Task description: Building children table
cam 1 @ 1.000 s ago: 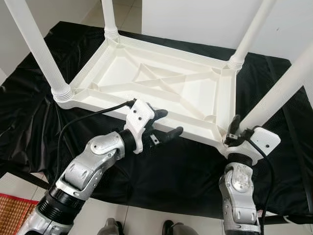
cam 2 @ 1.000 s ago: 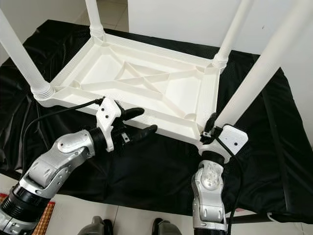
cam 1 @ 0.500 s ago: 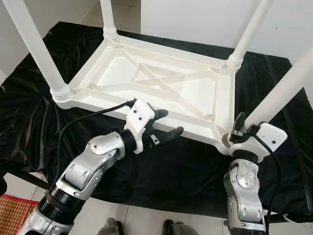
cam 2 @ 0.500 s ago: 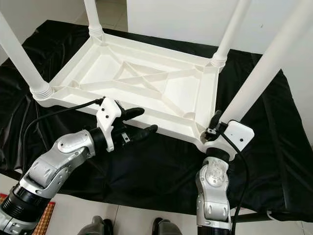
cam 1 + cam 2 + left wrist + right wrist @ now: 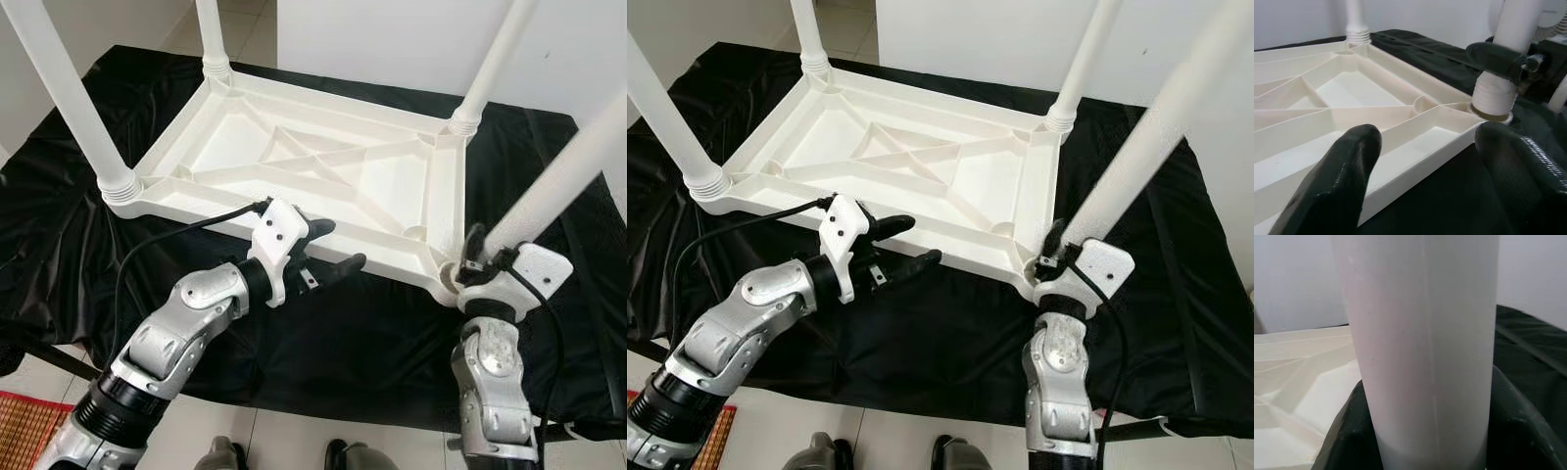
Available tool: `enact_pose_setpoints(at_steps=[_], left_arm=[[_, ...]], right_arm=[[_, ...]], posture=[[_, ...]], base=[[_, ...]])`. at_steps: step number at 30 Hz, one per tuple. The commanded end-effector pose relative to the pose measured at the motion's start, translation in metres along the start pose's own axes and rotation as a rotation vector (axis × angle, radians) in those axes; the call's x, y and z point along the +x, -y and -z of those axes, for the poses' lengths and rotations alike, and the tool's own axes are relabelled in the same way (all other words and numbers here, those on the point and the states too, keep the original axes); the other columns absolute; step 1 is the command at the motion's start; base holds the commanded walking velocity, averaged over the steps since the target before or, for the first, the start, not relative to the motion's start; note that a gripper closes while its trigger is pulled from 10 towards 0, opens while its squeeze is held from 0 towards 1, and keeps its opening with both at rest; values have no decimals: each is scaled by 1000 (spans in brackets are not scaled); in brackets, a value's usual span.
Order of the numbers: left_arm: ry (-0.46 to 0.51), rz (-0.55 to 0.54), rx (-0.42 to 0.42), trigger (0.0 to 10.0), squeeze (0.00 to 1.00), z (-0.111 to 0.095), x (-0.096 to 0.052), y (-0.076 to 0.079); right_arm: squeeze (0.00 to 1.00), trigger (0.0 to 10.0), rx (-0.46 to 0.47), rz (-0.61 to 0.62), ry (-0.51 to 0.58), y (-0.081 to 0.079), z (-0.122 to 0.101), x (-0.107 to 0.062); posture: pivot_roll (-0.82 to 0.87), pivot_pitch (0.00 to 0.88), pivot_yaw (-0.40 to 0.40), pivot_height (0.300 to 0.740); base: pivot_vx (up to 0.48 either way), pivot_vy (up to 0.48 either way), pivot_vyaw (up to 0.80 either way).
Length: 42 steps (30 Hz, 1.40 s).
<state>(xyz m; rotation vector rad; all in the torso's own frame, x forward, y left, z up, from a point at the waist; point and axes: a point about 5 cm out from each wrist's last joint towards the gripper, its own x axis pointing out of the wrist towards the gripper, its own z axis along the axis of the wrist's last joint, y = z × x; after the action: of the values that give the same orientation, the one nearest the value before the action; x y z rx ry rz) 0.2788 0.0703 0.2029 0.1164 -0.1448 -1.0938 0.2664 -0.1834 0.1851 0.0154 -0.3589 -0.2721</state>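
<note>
The right gripper has its jaws pinching the white leg at its base, while the left gripper has its jaws spread beside the table frame.

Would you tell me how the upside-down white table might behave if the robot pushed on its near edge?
The table looks like hollow ribbed plastic, so probably light and stiff. On the glossy black cloth it would likely slide, perhaps bunching the cloth. Its upright legs may wobble.

Even, bright indoor light fills both eye views, which are sharp throughout. The black cloth shows soft sheen on its folds, and the white tabletop casts only faint shadows in its ribs. In the wrist views the near fingers and the leg are fairly sharp.
</note>
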Motion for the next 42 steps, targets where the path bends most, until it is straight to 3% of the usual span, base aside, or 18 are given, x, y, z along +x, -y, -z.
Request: enact_pose_setpoints(at_steps=[1, 8, 14, 15, 17, 18, 20, 22, 28, 42], left_arm=[[10, 98, -9, 10000, 1000, -3, 0, 0], [50, 72, 30, 10000, 1000, -22, 6, -22], [115, 71, -5, 10000, 1000, -41, 16, -28], [173, 100, -59, 10000, 184, -57, 27, -27], [190, 113, -80, 10000, 184, -62, 31, -26], [209, 132, -111, 10000, 0, -67, 35, -24], [209, 132, -111, 10000, 0, -67, 35, -24], [231, 206, -153, 10000, 0, -77, 44, -17], [229, 321, -158, 10000, 0, -85, 56, -3], [204, 365, -133, 10000, 0, -89, 72, 4]], right_arm=[[0, 10000, -3, -33, -23, 3, 2, 5], [0, 10000, -17, -157, -41, 5, -3, 24], [0, 10000, -46, -267, -61, 2, -5, 33], [0, 10000, -69, -361, -57, 0, -9, 40], [0, 10000, -80, -388, -53, -1, -10, 43], [0, 10000, -82, -428, -58, -3, -11, 45], [0, 10000, -82, -428, -58, -3, -11, 45], [0, 10000, -66, -522, -73, -9, -12, 47], [0, 10000, -59, -653, -96, -19, -15, 49], [0, 10000, -63, -865, -140, -33, -14, 39]], posture=[[63, 164, -23, 740], [73, 156, -32, 740], [76, 153, -35, 740], [77, 153, -39, 740], [77, 153, -39, 740], [80, 153, -42, 740], [80, 153, -42, 740], [87, 151, -50, 740], [88, 149, -51, 740], [85, 148, -43, 740]], base=[[0, 0, 0], [0, 0, 0], [0, 0, 0], [0, 0, 0], [0, 0, 0], [0, 0, 0], [0, 0, 0], [0, 0, 0], [0, 0, 0], [0, 0, 0]])
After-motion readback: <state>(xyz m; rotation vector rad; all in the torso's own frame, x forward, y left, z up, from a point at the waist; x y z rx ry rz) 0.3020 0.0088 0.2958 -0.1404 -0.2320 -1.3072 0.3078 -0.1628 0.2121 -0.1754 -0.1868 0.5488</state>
